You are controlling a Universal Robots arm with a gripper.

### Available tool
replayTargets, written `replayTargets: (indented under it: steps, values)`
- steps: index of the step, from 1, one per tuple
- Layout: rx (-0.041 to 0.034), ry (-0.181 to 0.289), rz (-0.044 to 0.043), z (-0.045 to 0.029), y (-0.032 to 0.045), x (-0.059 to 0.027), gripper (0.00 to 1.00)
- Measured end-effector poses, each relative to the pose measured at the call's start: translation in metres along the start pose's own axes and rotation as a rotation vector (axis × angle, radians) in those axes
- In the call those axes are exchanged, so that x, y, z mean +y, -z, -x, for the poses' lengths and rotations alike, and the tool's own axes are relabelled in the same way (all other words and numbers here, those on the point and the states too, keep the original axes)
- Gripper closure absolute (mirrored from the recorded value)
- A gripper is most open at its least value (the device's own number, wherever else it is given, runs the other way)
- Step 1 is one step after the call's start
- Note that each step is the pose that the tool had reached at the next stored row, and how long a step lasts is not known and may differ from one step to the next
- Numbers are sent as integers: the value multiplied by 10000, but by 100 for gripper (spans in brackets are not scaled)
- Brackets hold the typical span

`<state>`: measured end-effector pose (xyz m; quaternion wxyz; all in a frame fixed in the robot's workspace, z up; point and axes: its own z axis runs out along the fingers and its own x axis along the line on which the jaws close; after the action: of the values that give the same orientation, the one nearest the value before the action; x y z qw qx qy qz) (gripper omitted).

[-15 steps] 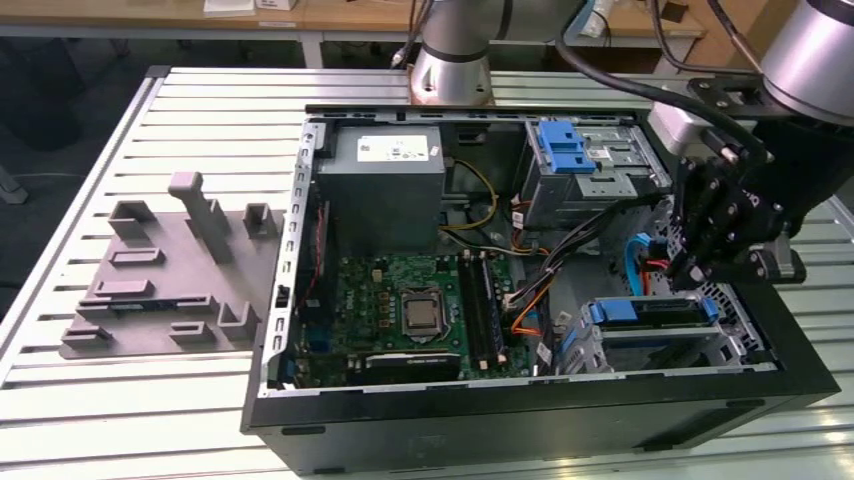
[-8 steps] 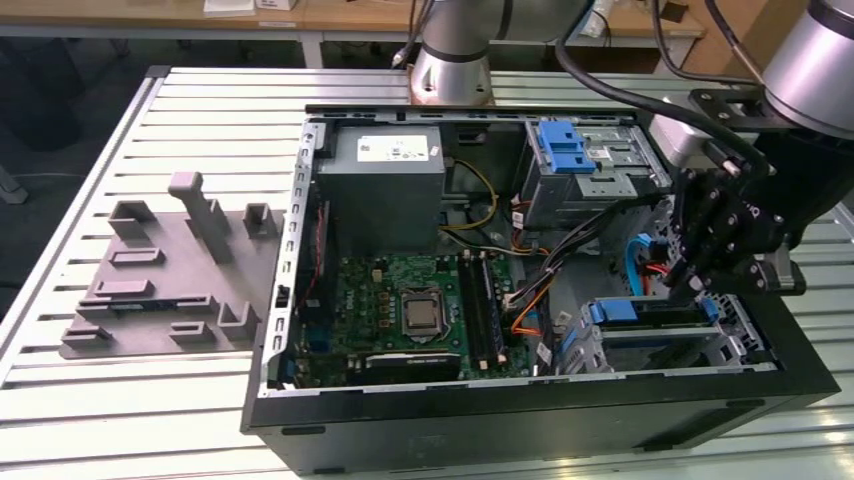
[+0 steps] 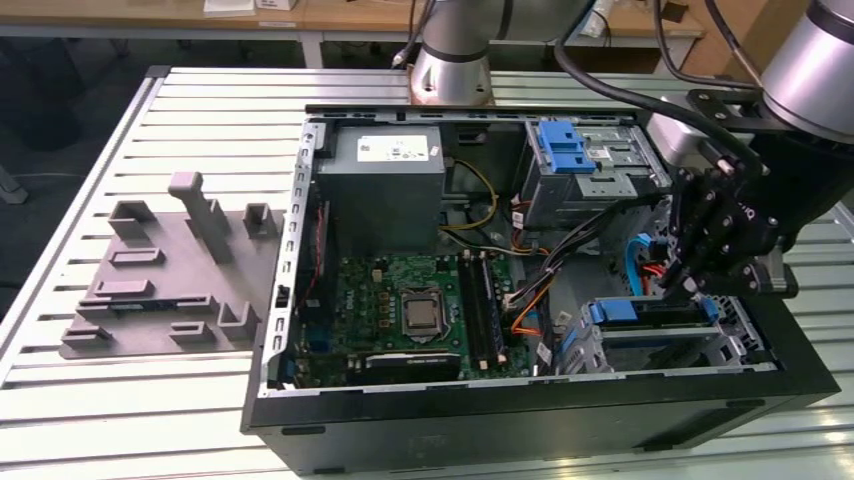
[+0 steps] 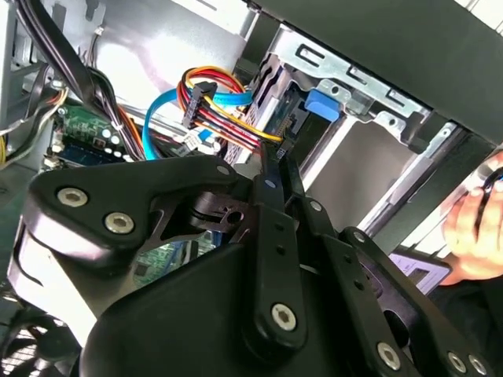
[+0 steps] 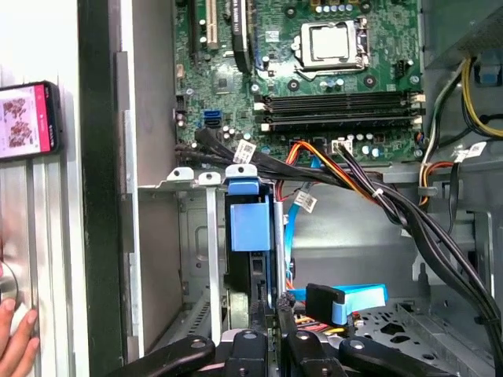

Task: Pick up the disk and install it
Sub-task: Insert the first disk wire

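Green motherboard point(image 3: 407, 310), blue-framed disk point(image 5: 250, 224) — black fingers point(image 5: 271, 306), grey case point(image 3: 534, 400).

Drive bay point(image 5: 196, 259) at the computer case point(image 3: 534, 410) front corner: open slot beside the disk point(image 5: 250, 228). Black cable bundle point(image 5: 393, 212) and orange-red wires point(image 4: 224, 118) crowd the bay's inner side. Gripper point(image 3: 694, 270) hangs just above. Motherboard point(image 3: 407, 315) area unobstructed.

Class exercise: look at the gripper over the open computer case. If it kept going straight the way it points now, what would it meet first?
Most likely the disk, standing in the drive cage directly ahead of the gripper. In both wrist views the fingertips sit at its edge, though contact can't be judged.
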<state>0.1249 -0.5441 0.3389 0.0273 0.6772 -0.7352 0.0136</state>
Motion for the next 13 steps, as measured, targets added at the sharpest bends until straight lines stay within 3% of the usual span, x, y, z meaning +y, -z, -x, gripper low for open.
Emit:
replayTargets:
  steps: [13]
  values:
    - [1, -96, 6, -11, -40, -29, 84]
